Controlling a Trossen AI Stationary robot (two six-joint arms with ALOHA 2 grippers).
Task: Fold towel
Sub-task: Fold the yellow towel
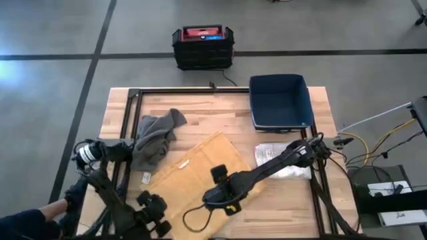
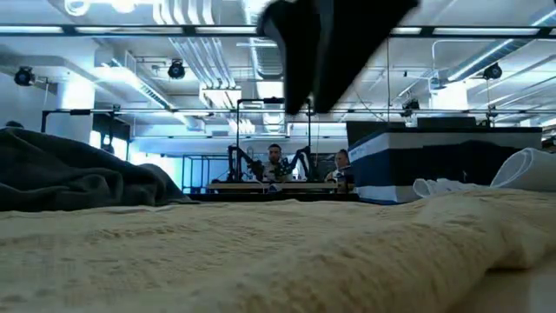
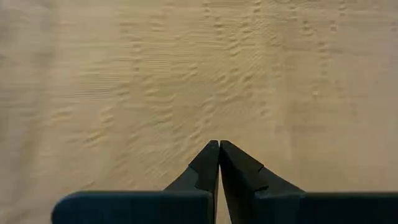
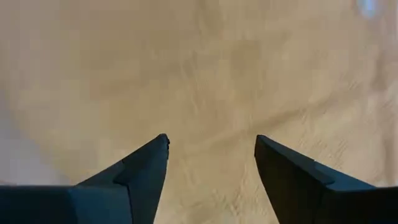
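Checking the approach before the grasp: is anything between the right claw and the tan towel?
Nothing visible. The right claw is open directly over the tan towel, with only bare cloth between its tips. The gray cloth lies off to one side.

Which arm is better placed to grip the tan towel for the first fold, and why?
Probably the right. The right tool is over the tan towel with its fingers open, ready to close on cloth. The left tool is also over the towel, but its fingers are shut and must open first.
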